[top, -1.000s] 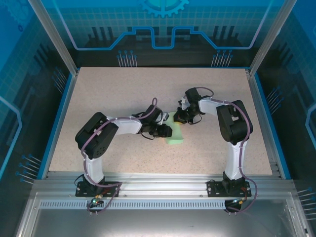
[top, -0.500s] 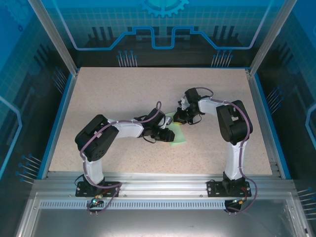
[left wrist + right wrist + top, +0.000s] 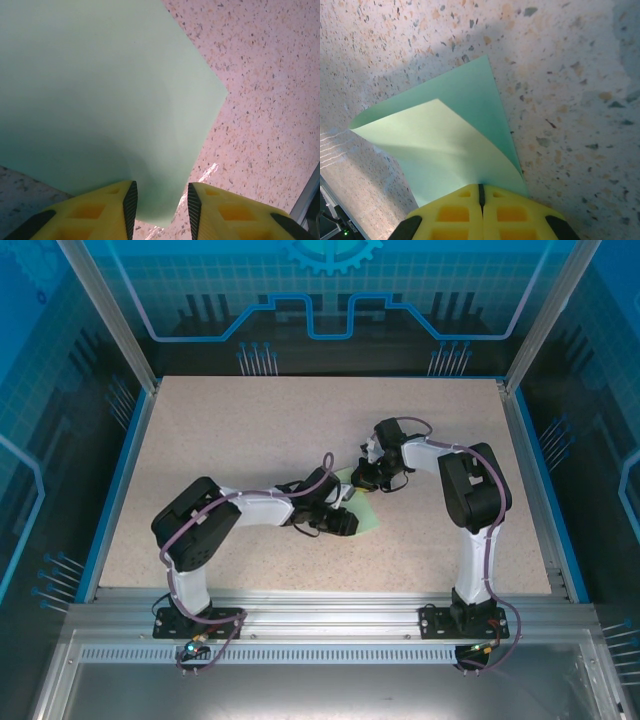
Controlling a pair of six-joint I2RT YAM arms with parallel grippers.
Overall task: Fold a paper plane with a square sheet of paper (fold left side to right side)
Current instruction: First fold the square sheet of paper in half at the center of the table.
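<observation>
A pale mint-green sheet of paper (image 3: 451, 142), plain and unmarked, lies near the middle of a speckled beige table (image 3: 230, 440), between my two arms. My right claw (image 3: 481, 192) has its yellow fingers pressed together on one edge of the sheet. From that pinch one layer curls up and over in a soft bend, its underside lighter, while a pointed corner of the layer beneath lies flat on the table past it. My left claw (image 3: 161, 197) comes at the sheet from the opposite side. Its two yellow fingers, tipped with black pads, stand apart, and a corner of the sheet shows in the gap between them. The rest spreads smooth and uncreased ahead of that claw.
</observation>
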